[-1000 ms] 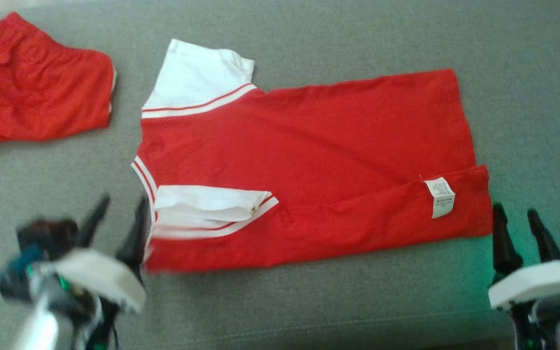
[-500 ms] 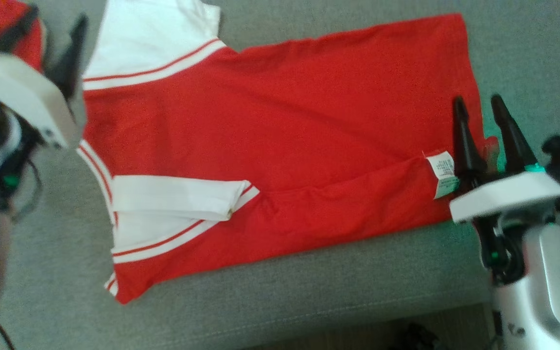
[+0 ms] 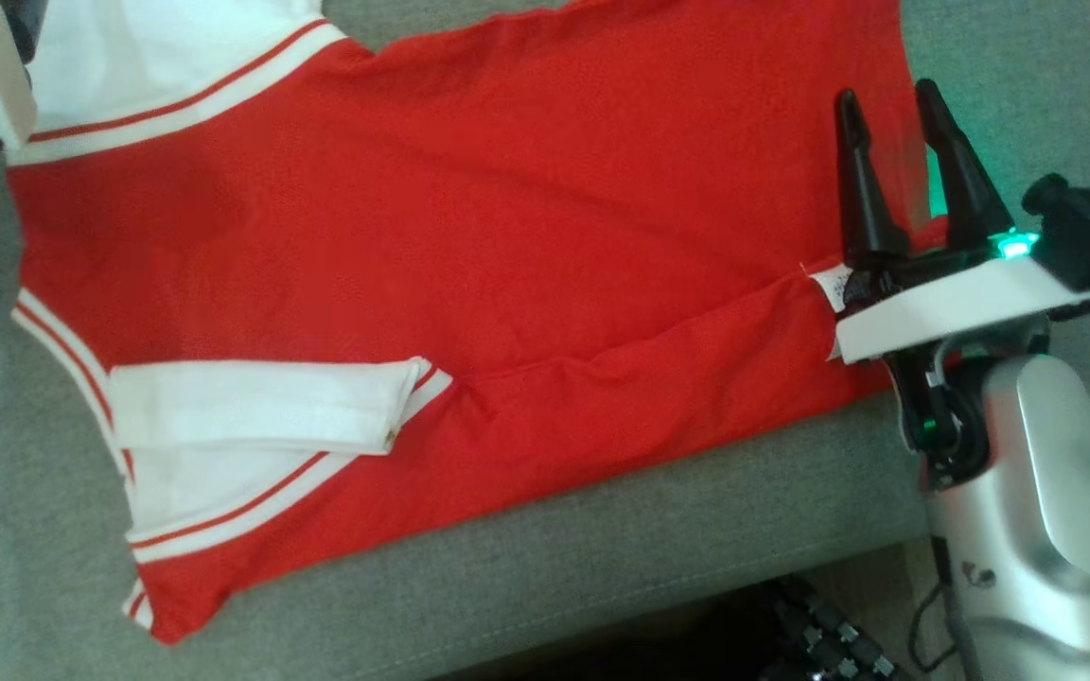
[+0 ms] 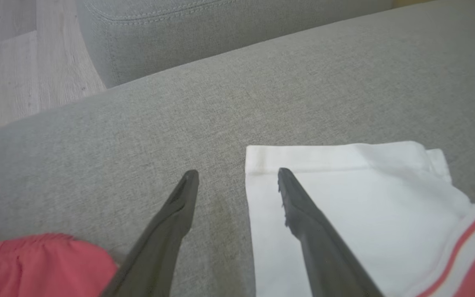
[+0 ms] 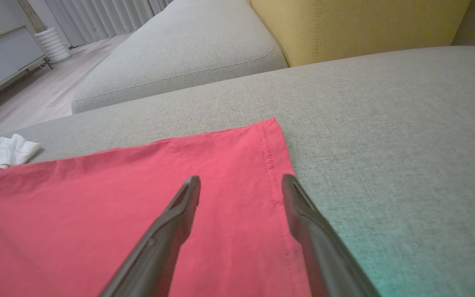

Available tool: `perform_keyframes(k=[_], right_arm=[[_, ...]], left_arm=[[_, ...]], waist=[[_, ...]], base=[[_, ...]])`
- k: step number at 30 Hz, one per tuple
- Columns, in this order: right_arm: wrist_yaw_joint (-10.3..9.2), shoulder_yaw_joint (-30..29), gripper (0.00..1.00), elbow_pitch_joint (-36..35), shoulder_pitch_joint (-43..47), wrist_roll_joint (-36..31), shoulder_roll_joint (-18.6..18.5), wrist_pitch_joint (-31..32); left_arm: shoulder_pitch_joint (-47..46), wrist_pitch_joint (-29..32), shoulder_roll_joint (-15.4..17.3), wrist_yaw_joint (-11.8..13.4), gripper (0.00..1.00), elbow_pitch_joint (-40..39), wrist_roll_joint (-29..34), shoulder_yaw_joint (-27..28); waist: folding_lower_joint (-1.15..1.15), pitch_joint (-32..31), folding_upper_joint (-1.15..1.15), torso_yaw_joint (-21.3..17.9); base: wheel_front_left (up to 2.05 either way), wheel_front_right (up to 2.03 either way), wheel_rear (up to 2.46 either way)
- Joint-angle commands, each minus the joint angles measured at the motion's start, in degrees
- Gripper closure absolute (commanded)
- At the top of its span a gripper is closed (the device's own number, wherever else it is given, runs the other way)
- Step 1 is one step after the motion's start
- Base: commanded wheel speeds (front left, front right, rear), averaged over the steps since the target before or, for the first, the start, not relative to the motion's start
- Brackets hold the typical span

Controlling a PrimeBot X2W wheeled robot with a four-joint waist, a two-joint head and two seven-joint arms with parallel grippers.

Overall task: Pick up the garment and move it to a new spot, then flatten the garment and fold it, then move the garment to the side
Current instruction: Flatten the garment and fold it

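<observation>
Red shirt on sofa — both jaws apart, empty — left wrist view adds red cloth

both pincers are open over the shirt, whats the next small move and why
Probably lower the left pincer and right pincer and pinch: the left straddles the edge of the white sleeve, the right sits over the red hem, both open, nothing gripped.

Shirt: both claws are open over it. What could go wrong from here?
The left claw straddles the sleeve edge, so it may pinch only a sliver and slip. The right claw straddles the hem likewise. Uneven pulls could undo the near fold or drag the shirt off the sofa.
</observation>
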Motion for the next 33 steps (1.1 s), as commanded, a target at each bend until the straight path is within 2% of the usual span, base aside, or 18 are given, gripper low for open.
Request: perform_keyframes(k=[1, 12, 13, 14, 16, 17, 20, 25, 33], right_arm=[[0.37, 1.7, 0.00, -1.5, -1.0, -0.5, -0.3, -0.6], [0.37, 3.4, 0.00, -0.9, -3.2, -0.5, -0.3, -1.0], [0.37, 3.5, 0.00, -0.8, -3.4, -0.6, -0.3, -1.0], [0.37, 3.6, 0.00, -0.7, -3.4, -0.7, -0.3, -1.0], [0.37, 3.6, 0.00, -0.6, -3.6, -1.1, -0.3, -0.9], [0.37, 3.4, 0.00, -0.6, -3.8, -1.4, -0.3, -0.7], [0.37, 2.8, 0.00, -0.1, -4.5, -2.6, -0.3, 0.1], [0.37, 1.3, 0.00, 1.9, -6.9, -5.4, -0.5, 2.7], [0.37, -2.9, 0.00, 9.5, -14.0, -10.1, -5.0, 9.1]], left_arm=[[-2.8, 0.7, 3.1, 0.2, 0.00, -0.8, -0.1, 1.7], [-4.8, 1.2, 3.5, 0.1, 0.00, 3.8, -0.7, 1.2], [-4.7, 1.4, 3.4, 0.0, 0.11, 4.0, -1.0, 1.0], [-4.7, 1.5, 3.3, -0.2, 0.52, 4.1, -1.4, 0.7], [-4.5, 1.6, 3.1, -0.6, 0.81, 3.9, -2.1, 0.1], [-4.4, 1.6, 3.0, -0.7, 1.00, 3.8, -2.4, -0.2], [-4.2, 0.9, 2.8, -1.2, 1.00, 3.0, -3.2, -1.3], [-3.8, -3.5, 1.8, -1.5, 1.00, 1.1, -4.3, -2.1], [-1.0, -9.7, 0.1, -1.7, 1.00, -2.6, -6.1, -3.5]], waist=[[-0.01, 0.7, 0.00, -0.7], [-0.01, 1.8, 0.00, -2.6], [-0.01, 1.8, 0.00, -2.6], [-0.01, 1.7, 0.00, -2.7], [-0.01, 1.5, 0.00, -2.6], [-0.01, 1.3, 0.00, -2.5], [-0.01, 0.5, 0.00, -1.9], [-0.01, -1.5, 0.00, -0.4], [-0.01, -4.3, 0.00, 3.4]], base=[[0.00, 0.00, 0.00], [0.00, 0.00, 0.00], [0.00, 0.00, 0.00], [0.00, 0.00, 0.00], [0.00, 0.00, 0.00], [0.00, 0.00, 0.00], [0.00, 0.00, 0.00], [0.00, 0.00, 0.00], [0.00, 0.00, 0.00]])
